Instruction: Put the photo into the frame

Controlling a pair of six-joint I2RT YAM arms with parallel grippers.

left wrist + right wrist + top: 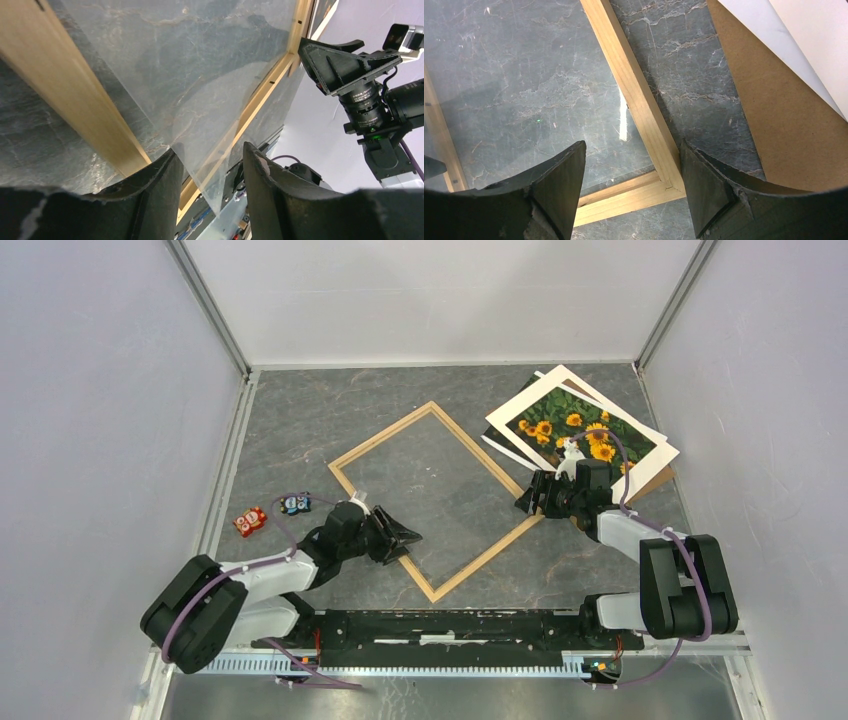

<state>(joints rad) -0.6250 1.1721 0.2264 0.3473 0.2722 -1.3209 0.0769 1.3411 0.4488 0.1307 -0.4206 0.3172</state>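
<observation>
1. Black fingers of your left gripper (403,537) stand partly apart at the near-left strip of the frame (381,435), closed on nothing. The corner of a clear sheet (190,75) pokes between them. I cannot tell whether it touches either pad.
2. Judging by that, the step in hand is readying the frame. Settle the sheet flat inside the wooden strips before you bring anything else over, and avoid pinching strip and sheet together.
3. Your right gripper (530,500) has its fingers wide, straddling the frame's right corner joint and holding nothing.
4. Face up, the photo (575,425) lies toward the surface's far right corner, just beside the frame and not yet in it. Pick it by its white border, near a corner.
5. Beside the surface's left edge sit a small red toy (250,521) and a small blue toy (295,504), clear of the frame.
6. Under the photo lies a brown backing board (774,125) with other sheets. Take only the top print, since the stack could slide or come up together.
</observation>
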